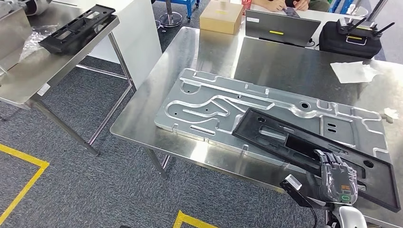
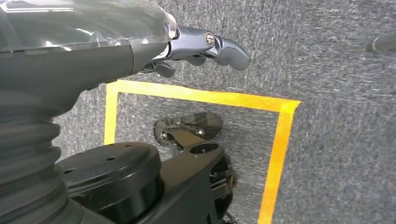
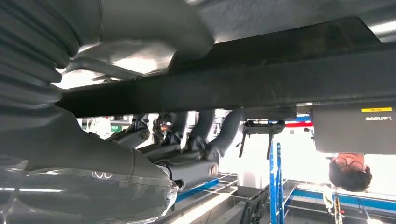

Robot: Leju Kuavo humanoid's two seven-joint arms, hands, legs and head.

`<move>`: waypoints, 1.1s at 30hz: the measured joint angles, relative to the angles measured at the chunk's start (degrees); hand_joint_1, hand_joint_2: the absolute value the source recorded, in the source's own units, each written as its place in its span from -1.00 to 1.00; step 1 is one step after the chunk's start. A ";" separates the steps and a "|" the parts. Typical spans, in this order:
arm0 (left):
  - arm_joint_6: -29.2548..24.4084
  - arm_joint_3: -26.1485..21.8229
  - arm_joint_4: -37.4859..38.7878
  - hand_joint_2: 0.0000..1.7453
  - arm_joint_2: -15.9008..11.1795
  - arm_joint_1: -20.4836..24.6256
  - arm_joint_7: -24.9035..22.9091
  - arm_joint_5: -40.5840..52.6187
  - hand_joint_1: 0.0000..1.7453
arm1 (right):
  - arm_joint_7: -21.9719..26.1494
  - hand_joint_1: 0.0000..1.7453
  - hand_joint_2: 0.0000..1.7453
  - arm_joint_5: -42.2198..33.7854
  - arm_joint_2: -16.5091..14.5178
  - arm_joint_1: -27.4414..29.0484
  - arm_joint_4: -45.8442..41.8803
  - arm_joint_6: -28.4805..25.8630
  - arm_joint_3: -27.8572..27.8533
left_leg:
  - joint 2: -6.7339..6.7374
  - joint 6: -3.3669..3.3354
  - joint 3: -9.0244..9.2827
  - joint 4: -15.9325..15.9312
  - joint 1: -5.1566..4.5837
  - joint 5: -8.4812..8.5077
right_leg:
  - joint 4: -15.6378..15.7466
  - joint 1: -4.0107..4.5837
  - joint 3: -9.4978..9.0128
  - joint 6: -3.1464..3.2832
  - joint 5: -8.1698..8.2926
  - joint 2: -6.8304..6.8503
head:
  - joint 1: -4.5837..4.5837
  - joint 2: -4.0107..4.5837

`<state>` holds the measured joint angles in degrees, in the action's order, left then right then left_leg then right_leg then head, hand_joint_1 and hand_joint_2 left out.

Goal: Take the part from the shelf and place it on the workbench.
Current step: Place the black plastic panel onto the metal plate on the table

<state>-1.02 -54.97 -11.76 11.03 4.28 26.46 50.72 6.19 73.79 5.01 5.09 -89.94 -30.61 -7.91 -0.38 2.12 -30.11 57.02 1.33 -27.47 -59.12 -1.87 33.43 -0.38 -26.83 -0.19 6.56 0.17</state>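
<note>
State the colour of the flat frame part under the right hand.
Black flat plastic frame part, clearest in the head view.

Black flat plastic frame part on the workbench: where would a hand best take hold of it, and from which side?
Grip the near long rail of the black flat plastic frame part, coming from the robot's side of the steel workbench. It lies tilted, thin, with open cutouts, so fingers can wrap that rail; the right hand is there now.

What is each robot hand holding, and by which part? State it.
The right robot hand grips the black part at its near long edge, fingers over the top, as it lies tilted on the metal plate. The left robot hand holds nothing.
</note>
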 joint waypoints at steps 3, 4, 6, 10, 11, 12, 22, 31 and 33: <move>-0.34 0.00 0.00 1.00 -0.02 -0.06 -0.57 0.23 -1.00 | -0.02 -1.00 -1.00 0.10 0.00 0.40 -0.07 -0.07 0.08 | 0.00 0.00 0.01 0.01 0.00 0.00 | 0.00 0.00 -0.01 0.00 0.00 0.01 | 0.00 0.00; -0.42 0.00 0.00 1.00 -0.02 -0.08 -0.63 0.23 -1.00 | -0.04 -1.00 -1.00 0.19 -0.01 0.60 -0.15 -0.08 0.13 | 0.00 0.00 0.00 0.01 0.00 0.00 | 0.00 0.00 -0.01 0.00 0.00 0.01 | 0.00 0.00; -0.44 0.00 0.00 1.00 -0.03 -0.09 -0.63 0.23 -1.00 | -0.09 -1.00 -1.00 0.35 -0.02 0.94 -0.33 -0.07 0.28 | 0.00 -0.01 -0.01 0.01 0.00 -0.01 | 0.00 0.00 -0.02 0.00 0.00 0.00 | 0.00 0.00; -0.56 -0.03 0.00 1.00 -0.04 -0.10 -0.63 0.11 -1.00 | -0.11 -1.00 -1.00 0.65 -0.03 1.12 -0.46 -0.04 0.82 | 0.00 -0.02 -0.02 0.01 0.00 -0.02 | 0.00 0.00 -0.05 0.00 0.00 0.00 | 0.00 0.02; -0.64 -0.06 0.00 1.00 -0.04 -0.10 -0.63 0.03 -1.00 | -0.11 -1.00 -1.00 0.72 -0.04 1.10 -0.46 -0.03 1.04 | 0.00 -0.02 -0.02 0.01 0.00 -0.02 | 0.00 0.00 -0.06 -0.01 0.00 0.00 | 0.00 0.02; -0.70 -0.09 0.00 1.00 -0.04 -0.11 -0.63 -0.08 -1.00 | -0.12 -1.00 -1.00 0.79 -0.05 1.07 -0.46 -0.02 1.30 | 0.00 -0.02 -0.02 0.01 0.00 -0.02 | 0.00 0.00 -0.07 -0.01 -0.01 0.00 | 0.00 0.02; -0.75 -0.62 0.00 1.00 -0.08 -0.35 -0.59 -0.63 -1.00 | -0.24 -1.00 -1.00 1.02 -0.09 0.88 -0.42 -0.03 3.12 | 0.00 -0.03 -0.01 0.01 0.00 -0.03 | 0.00 0.00 -0.11 -0.01 -0.01 0.01 | 0.00 0.01; -1.07 -0.78 0.00 1.00 -0.10 -0.40 -0.27 -0.83 -1.00 | -0.46 -1.00 -1.00 1.26 -0.16 -0.28 -0.02 -0.15 3.63 | 0.00 -0.04 0.04 0.02 0.00 -0.03 | 0.00 0.00 -0.18 -0.02 -0.01 0.01 | 0.00 0.00; -1.24 -0.89 0.00 1.00 -0.10 -0.41 -0.15 -0.90 -1.00 | -0.49 -1.00 -1.00 1.27 -0.19 -0.74 0.26 -0.19 3.79 | 0.00 -0.04 0.05 0.02 0.00 -0.03 | 0.00 0.00 -0.20 -0.02 -0.01 0.02 | 0.00 0.01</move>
<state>-2.26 -55.86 -11.76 10.93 3.87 26.32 49.82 5.69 75.06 4.82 4.36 -89.68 -30.79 -4.13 -0.38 2.09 -30.06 57.04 1.33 -27.50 -59.12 -1.87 33.23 -0.40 -26.84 -0.17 6.56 0.18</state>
